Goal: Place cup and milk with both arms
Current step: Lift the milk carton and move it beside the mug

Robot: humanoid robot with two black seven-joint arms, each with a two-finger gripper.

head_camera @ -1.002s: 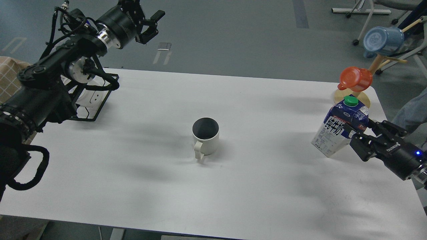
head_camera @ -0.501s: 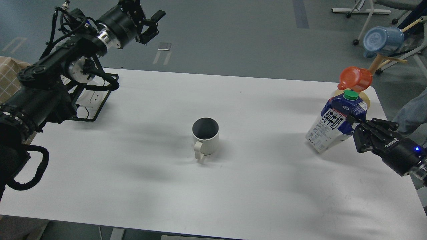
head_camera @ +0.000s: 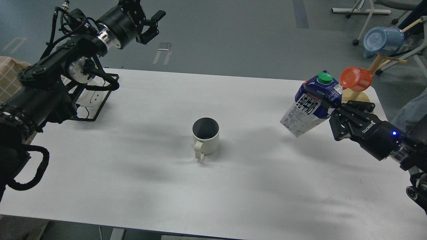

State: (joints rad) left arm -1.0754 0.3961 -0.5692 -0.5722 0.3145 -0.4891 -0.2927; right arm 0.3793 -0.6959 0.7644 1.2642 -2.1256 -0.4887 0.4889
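The cup (head_camera: 205,136) is a cream-white ribbed mug with a dark inside. It stands upright at the middle of the white table (head_camera: 140,186), handle toward me. The milk (head_camera: 311,104) is a blue and white carton with a green cap, tilted and lifted off the table at the right. My right gripper (head_camera: 330,111) is shut on the carton's right side. My left gripper (head_camera: 152,25) is open and empty, raised beyond the table's far left edge, far from the cup.
An orange plastic cup (head_camera: 356,79) and a light blue cup (head_camera: 382,40) hang on a wooden stand at the far right, just behind the carton. A black wire rack (head_camera: 90,100) sits at the table's left edge.
My right gripper has lifted the milk off the table and carried it up and to the left. The left arm and the cup have not moved.
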